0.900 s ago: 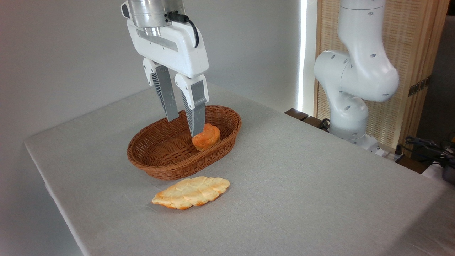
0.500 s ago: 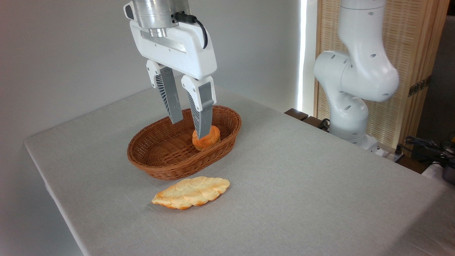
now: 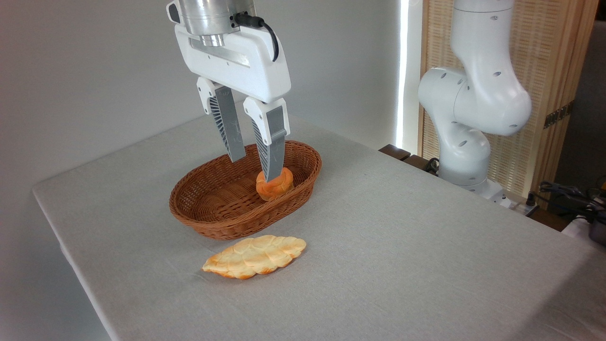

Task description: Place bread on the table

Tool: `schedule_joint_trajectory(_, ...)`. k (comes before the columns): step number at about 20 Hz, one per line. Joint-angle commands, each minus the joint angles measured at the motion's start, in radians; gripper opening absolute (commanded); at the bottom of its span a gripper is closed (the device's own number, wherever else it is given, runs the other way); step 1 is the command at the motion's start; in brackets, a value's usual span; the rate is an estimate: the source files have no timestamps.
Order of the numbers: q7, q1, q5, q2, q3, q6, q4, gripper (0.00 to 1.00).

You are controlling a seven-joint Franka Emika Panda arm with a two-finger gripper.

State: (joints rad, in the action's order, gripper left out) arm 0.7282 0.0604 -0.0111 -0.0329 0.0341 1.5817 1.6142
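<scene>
The bread [image 3: 274, 186], a small deep-orange braided bun, lies inside the brown wicker basket [image 3: 222, 222] near its right end. My gripper [image 3: 255, 169] hangs over the basket with its grey ribbed fingers [image 3: 272, 156] apart and pointing down. It is open, with nothing between the fingers. The right fingertip overlaps the bun's top edge in this view; I cannot tell whether it touches. The grey cloth-covered table [image 3: 402, 246] carries the basket.
A pale golden leaf-shaped braided loaf [image 3: 255, 256] lies on the cloth just in front of the basket. The white arm base [image 3: 473, 118] stands at the table's right rear edge, with cables and a wooden screen behind it.
My gripper has shifted slightly to the right over the basket and stayed open. The bun, the basket and the loaf have not moved.
</scene>
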Motion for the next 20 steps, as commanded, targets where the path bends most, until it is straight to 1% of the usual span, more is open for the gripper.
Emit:
schedule_joint_trajectory(1,0.002,0.009,-0.017,0.004,0.0,-0.035,-0.02,1.0)
schedule_joint_trajectory(5,-0.016,0.013,-0.017,0.01,-0.025,-0.037,-0.017,1.0)
schedule_joint_trajectory(7,-0.023,0.013,-0.017,0.01,-0.025,-0.04,-0.017,1.0)
schedule_joint_trajectory(11,-0.024,0.013,-0.017,0.005,-0.045,-0.068,-0.017,1.0)
schedule_joint_trajectory(12,-0.024,0.013,-0.017,0.004,-0.065,-0.087,-0.017,1.0)
schedule_joint_trajectory(20,-0.052,0.013,-0.018,-0.002,-0.14,-0.141,-0.01,1.0)
